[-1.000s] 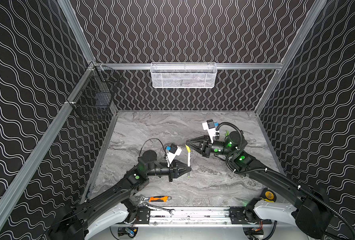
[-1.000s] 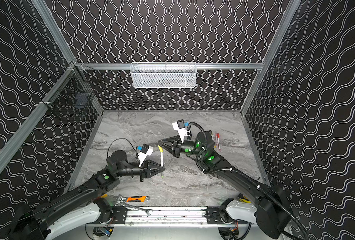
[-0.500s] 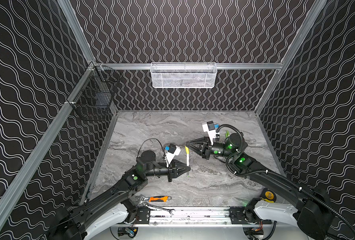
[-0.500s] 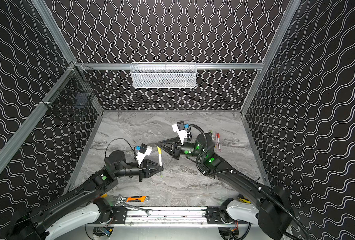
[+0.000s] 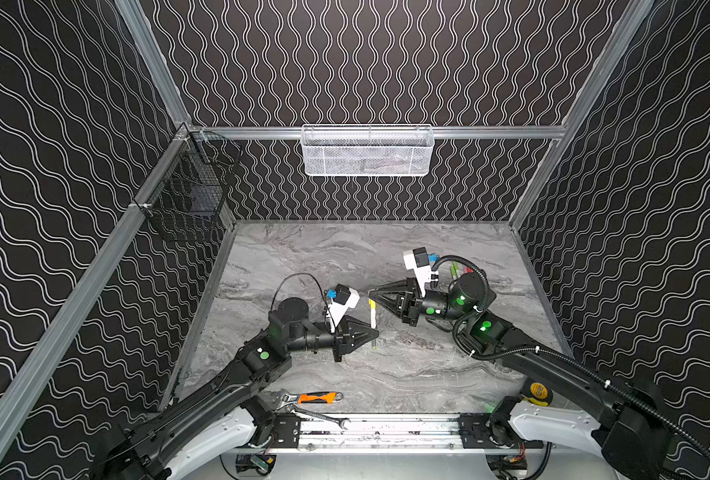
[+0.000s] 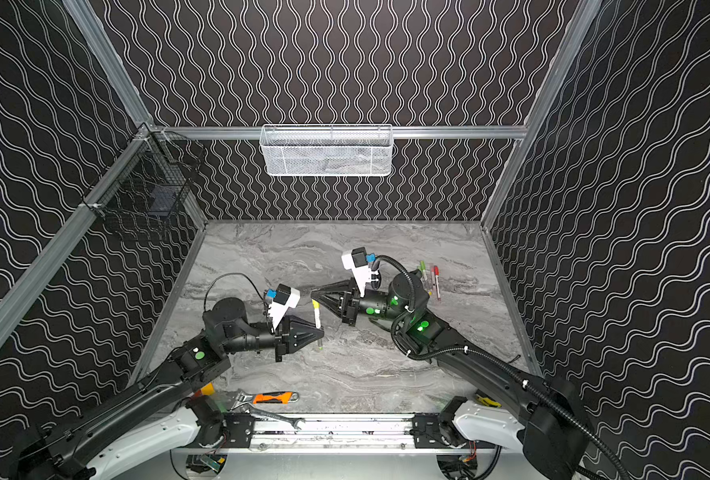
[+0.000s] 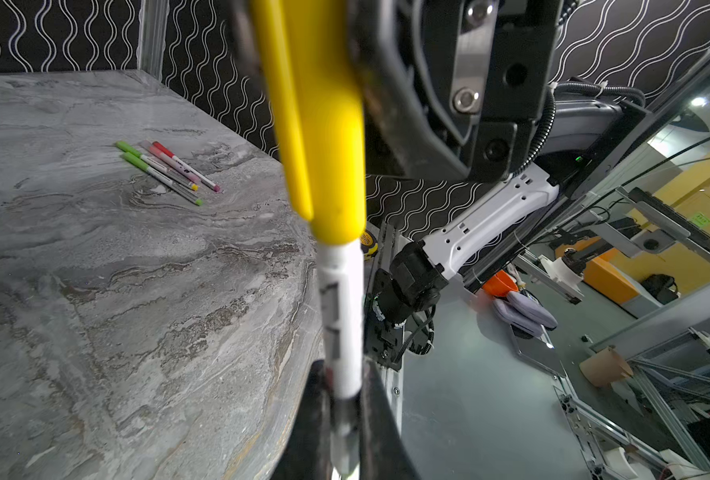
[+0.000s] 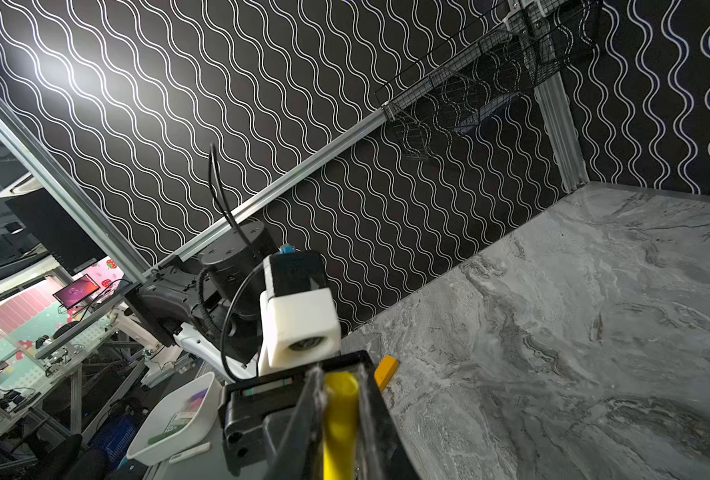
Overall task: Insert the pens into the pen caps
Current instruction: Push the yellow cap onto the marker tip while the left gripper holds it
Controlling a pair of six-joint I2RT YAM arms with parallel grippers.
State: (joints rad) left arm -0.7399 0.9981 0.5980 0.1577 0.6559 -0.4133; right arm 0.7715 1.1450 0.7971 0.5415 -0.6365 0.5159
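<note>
Pen (image 7: 341, 316) in yellow cap (image 7: 328, 145), print illegible

Both top views high, facing down, sharing table (image 5: 324, 257), wrist views close

Grey marble tabletop (image 5: 324, 249), capped pens (image 7: 170, 167), orange-handled wrench (image 5: 316, 397)

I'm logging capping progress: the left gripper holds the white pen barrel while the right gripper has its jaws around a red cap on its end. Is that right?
Almost. The cap is yellow, not red: the right wrist view shows the yellow cap between the partly open jaws of the right gripper. The rest stands: the left gripper holds the white pen barrel.
</note>
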